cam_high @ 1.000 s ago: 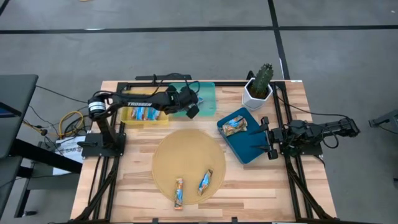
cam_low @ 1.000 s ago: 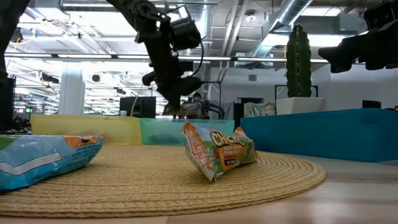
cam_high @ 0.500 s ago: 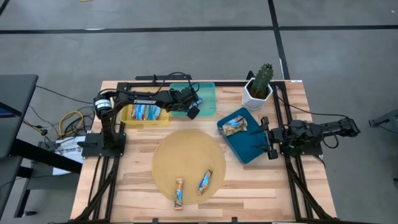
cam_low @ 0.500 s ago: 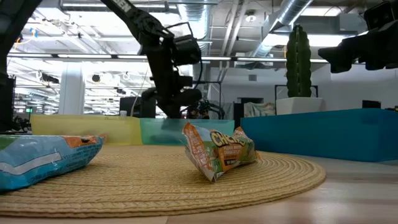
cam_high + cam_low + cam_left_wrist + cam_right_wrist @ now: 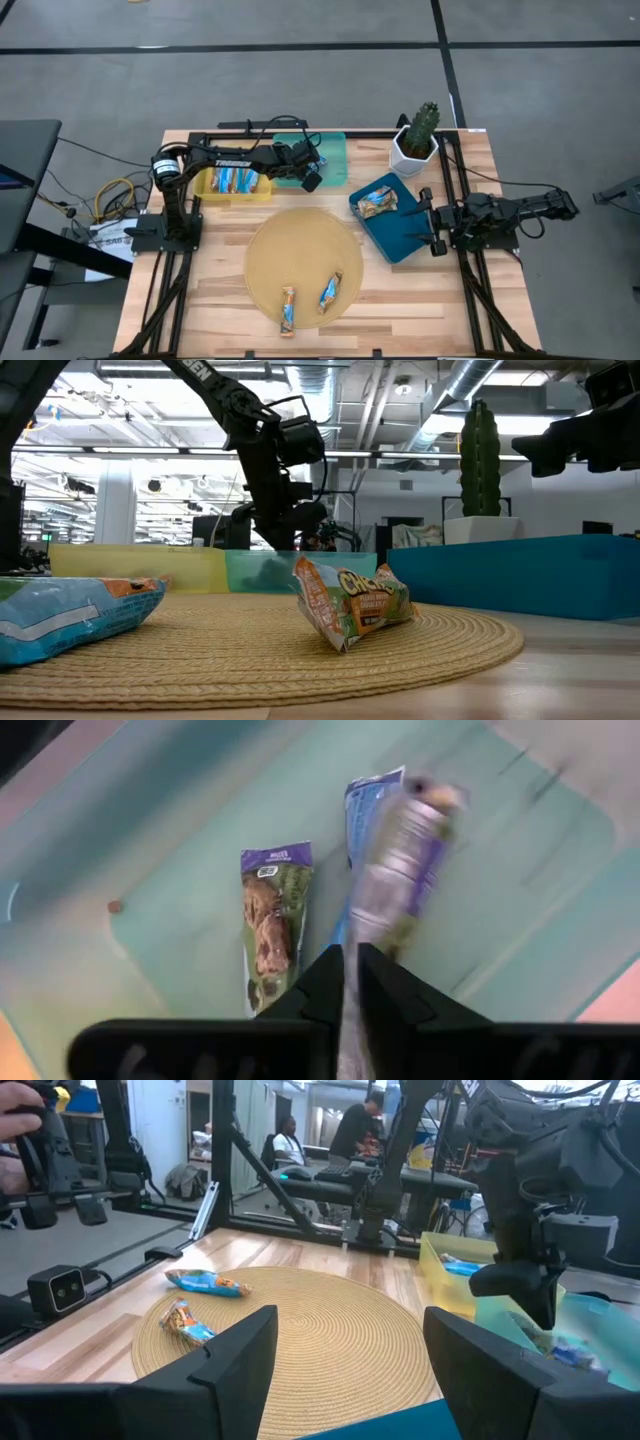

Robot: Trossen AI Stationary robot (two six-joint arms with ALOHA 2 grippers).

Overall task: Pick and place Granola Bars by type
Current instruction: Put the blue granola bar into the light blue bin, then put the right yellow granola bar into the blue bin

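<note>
Left wrist view: left gripper pinching silver bar, centre frame over teal tray; could snag on release. Right gripper spread.

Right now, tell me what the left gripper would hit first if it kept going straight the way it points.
The left gripper points down into the teal plastic tray. First in line is the silver-and-blue wrapped bar at its fingertips, then the tray floor; depth is hard to judge.
</note>
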